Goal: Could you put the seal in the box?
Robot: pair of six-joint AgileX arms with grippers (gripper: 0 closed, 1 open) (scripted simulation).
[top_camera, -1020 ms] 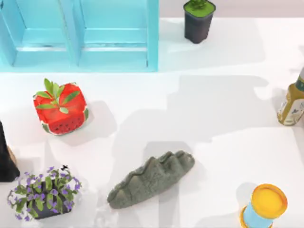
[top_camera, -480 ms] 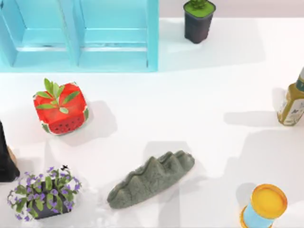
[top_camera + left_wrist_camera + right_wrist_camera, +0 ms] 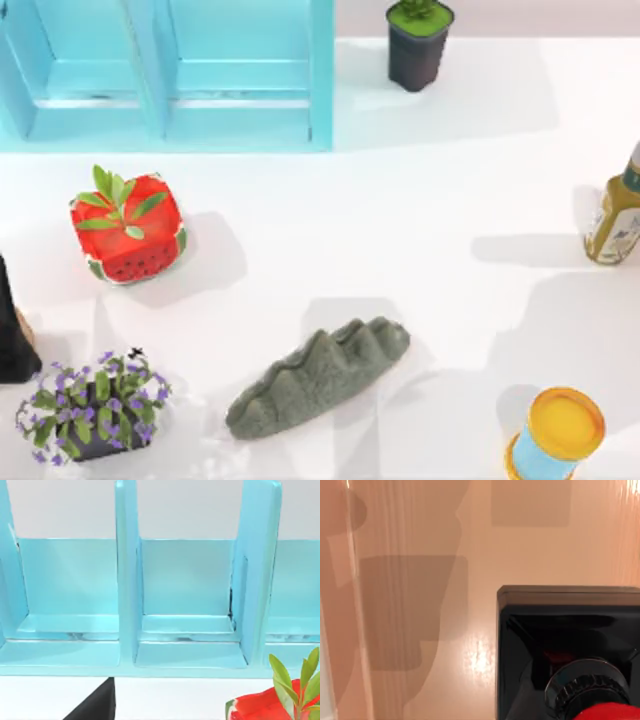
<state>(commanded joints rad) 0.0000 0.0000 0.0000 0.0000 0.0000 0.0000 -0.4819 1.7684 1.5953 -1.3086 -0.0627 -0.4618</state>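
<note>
Box [image 3: 170,75] sat at worktop's far-left corner, dividers upright, compartments open toward left wrist camera. Seal [image 3: 570,650] sat in lower-right corner of right wrist view: black square base, ribbed collar, red knob at edge, over tan surface. Finger state of both grippers: cannot tell. Watermelon cube [image 3: 127,227] sat near box.

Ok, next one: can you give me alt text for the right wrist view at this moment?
Close view of the seal: its black square block base sits at one corner of the picture, with the ribbed dark collar and a sliver of the glossy red knob at the edge. The rest is a pale, glossy surface crossed by soft rectangular shadows.
</note>
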